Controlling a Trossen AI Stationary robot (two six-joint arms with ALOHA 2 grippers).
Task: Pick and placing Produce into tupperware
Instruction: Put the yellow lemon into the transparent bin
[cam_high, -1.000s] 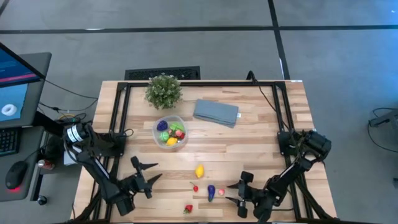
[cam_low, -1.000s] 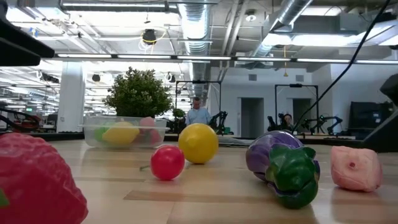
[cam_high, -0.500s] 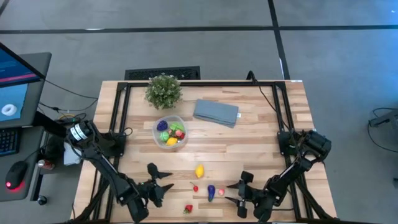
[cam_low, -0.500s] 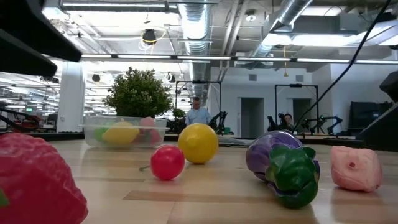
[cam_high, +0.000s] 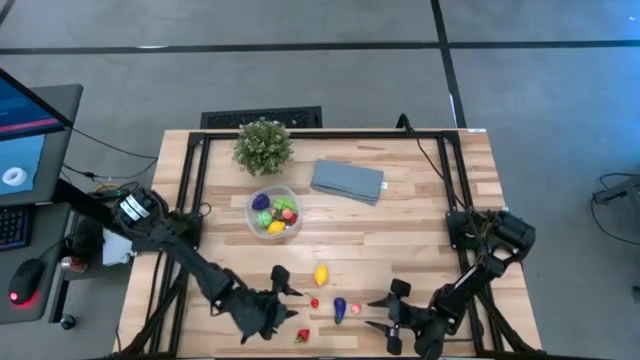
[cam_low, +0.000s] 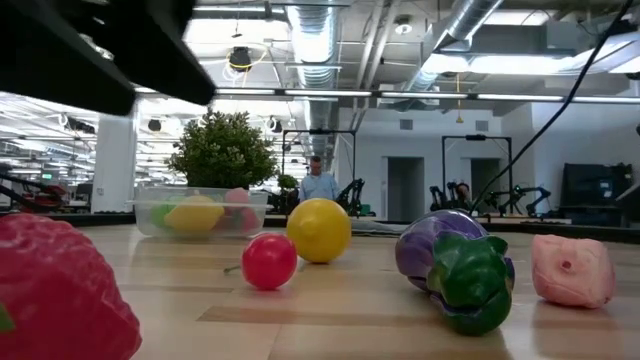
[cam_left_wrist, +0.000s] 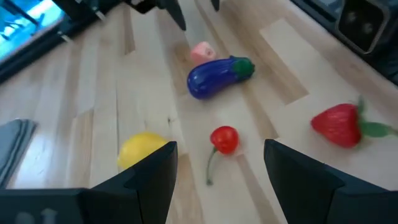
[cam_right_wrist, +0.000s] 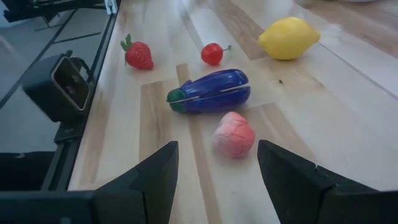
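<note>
Produce waits near me: my left gripper (cam_high: 283, 296), fingers spread, has swung right over the cherry (cam_left_wrist: 224, 138), probably next for the tub (cam_high: 273, 212); my right gripper (cam_high: 385, 313) idles, spread.

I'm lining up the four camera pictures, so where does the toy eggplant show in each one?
High view: eggplant, near the front edge, between the two arms.
Low view: right of centre, close up.
Left wrist view: upper middle.
Right wrist view: centre.
Shared landmark: the yellow lemon close by.
</note>
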